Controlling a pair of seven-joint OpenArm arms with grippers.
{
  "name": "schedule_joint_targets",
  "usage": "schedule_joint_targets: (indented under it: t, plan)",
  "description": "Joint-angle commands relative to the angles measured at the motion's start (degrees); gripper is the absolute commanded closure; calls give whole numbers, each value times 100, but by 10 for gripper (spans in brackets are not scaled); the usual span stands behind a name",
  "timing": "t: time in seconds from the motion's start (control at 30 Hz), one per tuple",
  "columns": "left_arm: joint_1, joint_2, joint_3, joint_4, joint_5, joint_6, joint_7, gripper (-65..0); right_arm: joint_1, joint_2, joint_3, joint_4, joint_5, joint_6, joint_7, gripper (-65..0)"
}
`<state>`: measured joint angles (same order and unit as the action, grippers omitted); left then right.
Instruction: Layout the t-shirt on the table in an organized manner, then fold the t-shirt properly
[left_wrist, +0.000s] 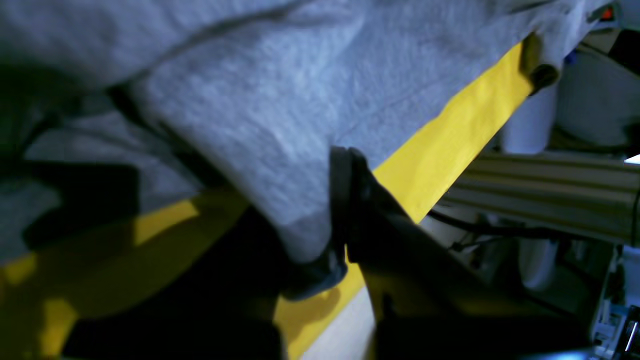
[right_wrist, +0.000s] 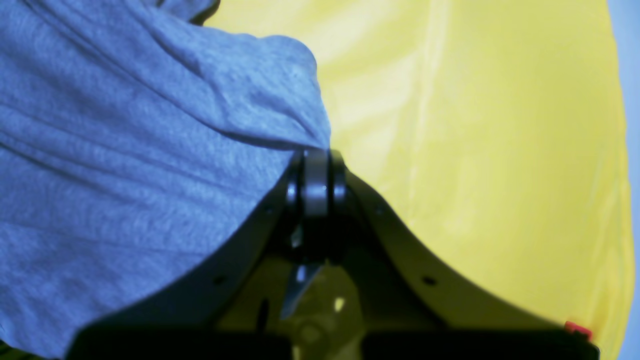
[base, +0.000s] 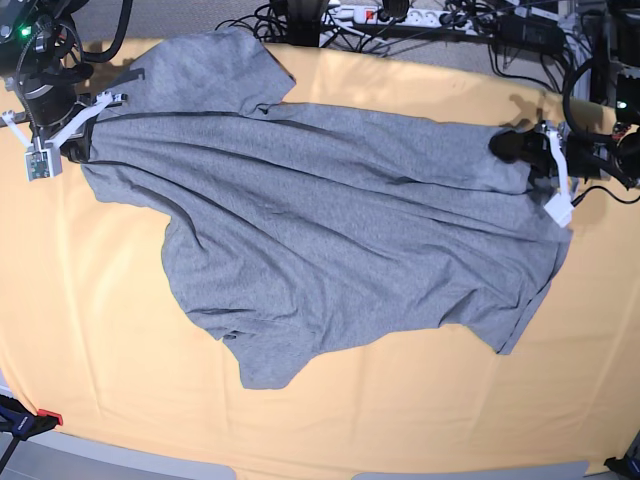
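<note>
Right gripper (right_wrist: 316, 165) pinched on t-shirt (base: 320, 230) edge, left gripper (left_wrist: 345, 210) clamped on opposite edge. Shirt stretched across table (base: 120, 380), creased. I'd pull evenly, keep low, then release.

Behind the desk's far edge, black cables (base: 300, 22) tangle around a white power strip (base: 400, 14) on grey floor (base: 170, 15).

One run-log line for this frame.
heather-grey cotton t-shirt: spread, wrinkled, unfolded | left tool: shut on t-shirt | right tool: shut on t-shirt | yellow-orange table
</note>
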<state>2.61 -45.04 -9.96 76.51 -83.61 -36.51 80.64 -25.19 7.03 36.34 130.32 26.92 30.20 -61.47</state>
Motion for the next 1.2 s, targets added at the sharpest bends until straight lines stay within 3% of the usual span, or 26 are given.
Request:
schedule_joint_targets:
  t: [0.0, 0.3, 0.53, 0.73, 0.87, 1.0, 1.03, 1.17]
  plan:
    - [-179, -278, -76, 83, -139, -15, -64, 0, 11, 83, 42, 74, 2, 37, 127, 0]
    - [-890, -955, -260, 85, -139, 216, -64, 0, -39, 398, 42, 76, 92, -81, -238, 0]
    - [-863, -793, -260, 85, -139, 293, -64, 0, -289, 417, 42, 76, 1084, 522, -610, 0]
    - [-868, -798, -260, 85, -139, 210, -64, 0, -286, 444, 42, 76, 1014, 566, -605, -10]
    - [-868, -798, -260, 85, -139, 175, -64, 0, -275, 544, 44, 76, 481, 299, -496, -96]
    - [-866, -798, -260, 85, -139, 175, -64, 0, -291, 678, 44, 76, 435, 7, -481, -330]
    - [-866, -798, -260, 85, -139, 175, -64, 0, -304, 682, 44, 76, 457, -50, -481, -356]
    - [-866, -798, -260, 85, -139, 177, -64, 0, -645, 680, 42, 76, 1060, -55, -638, -360]
